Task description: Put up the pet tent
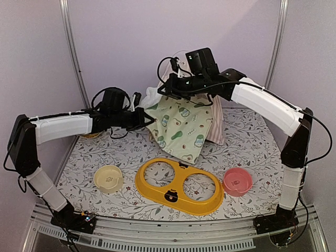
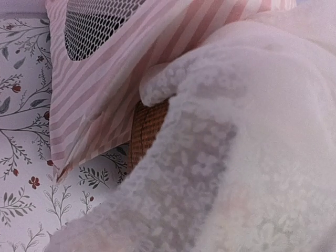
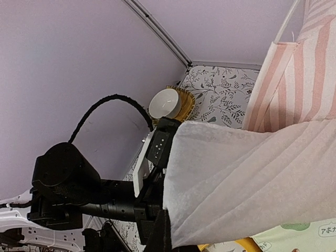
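Observation:
The pet tent [image 1: 216, 125], pink-and-white striped with white lace [image 1: 153, 98], stands slumped at the back centre. A green printed cloth [image 1: 184, 128] hangs over its front. My right gripper [image 1: 169, 89] is at the tent's top. In the right wrist view one black finger [image 3: 160, 236] shows with plain white cloth spreading out from it, so it looks shut on the fabric. My left gripper [image 1: 143, 118] is at the tent's left side. Lace [image 2: 236, 157] covers its fingers in the left wrist view, beside striped fabric [image 2: 105, 89] with a mesh window [image 2: 92, 21].
A brown woven thing [image 2: 147, 126] shows beside the tent. A yellow double-ring bowl stand [image 1: 178, 187] lies in front, with a cream bowl [image 1: 108, 177] to its left and a pink bowl [image 1: 237, 181] to its right. A white bowl in a yellow basket [image 3: 168, 102] sits at the back left.

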